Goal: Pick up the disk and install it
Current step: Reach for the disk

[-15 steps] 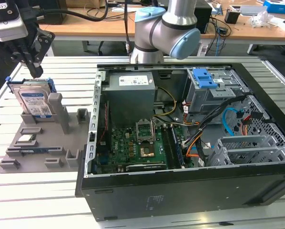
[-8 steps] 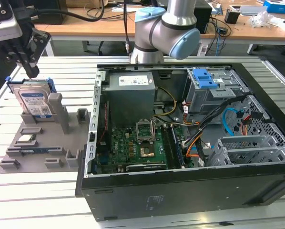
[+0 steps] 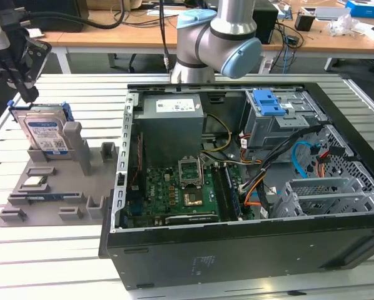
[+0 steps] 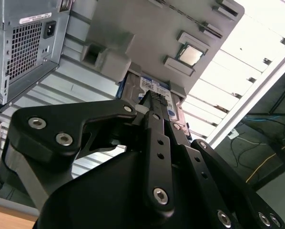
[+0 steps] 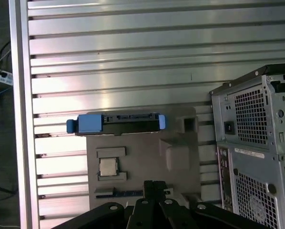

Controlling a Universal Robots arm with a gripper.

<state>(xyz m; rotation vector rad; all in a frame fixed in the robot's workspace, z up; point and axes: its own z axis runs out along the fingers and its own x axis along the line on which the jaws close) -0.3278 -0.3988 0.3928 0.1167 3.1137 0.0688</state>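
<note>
The disk (image 3: pixel 44 134), silver-grey with a white-and-blue label and a blue caddy, stands on edge in a slot of the grey holder (image 3: pixel 55 194) at the exterior view's left. From above, the disk (image 5: pixel 128 121) shows as a narrow blue-ended bar in the first wrist view. My black gripper (image 3: pixel 29 95) hangs just above and beside the disk's top corner, apart from it. Its fingers look shut, with nothing between them, in both wrist views (image 5: pixel 154 185) (image 4: pixel 149 98). The disk's label (image 4: pixel 154 88) is partly hidden behind the fingers.
A small silver chip (image 3: pixel 35 182) lies on the holder in front of the disk. The open computer case (image 3: pixel 237 244) fills the exterior view's right, with a blue-latched drive cage (image 3: pixel 281 115) at its back. The arm's base (image 3: pixel 218 37) stands behind the case.
</note>
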